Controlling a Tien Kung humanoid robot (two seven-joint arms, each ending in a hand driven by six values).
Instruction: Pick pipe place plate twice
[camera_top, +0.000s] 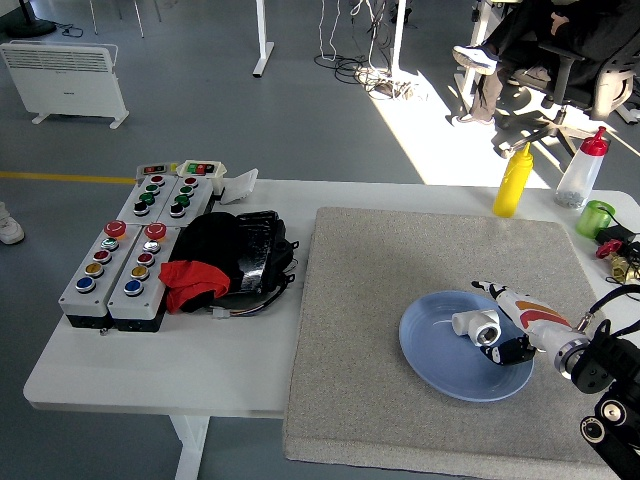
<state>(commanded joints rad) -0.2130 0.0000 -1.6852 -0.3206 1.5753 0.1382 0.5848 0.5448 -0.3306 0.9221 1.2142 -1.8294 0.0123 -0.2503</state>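
A white pipe elbow lies in the light blue plate on the grey mat, at the right. My right hand comes in from the lower right, and its white and black fingers are spread open beside the pipe's right end, low over the plate. Only this one pipe shows. The left arm is out of view.
Grey button boxes and a black and red bundle of cloth sit on the table's left. A yellow bottle, a red-capped clear bottle and a green cup stand at the far right. A person sits beyond the table.
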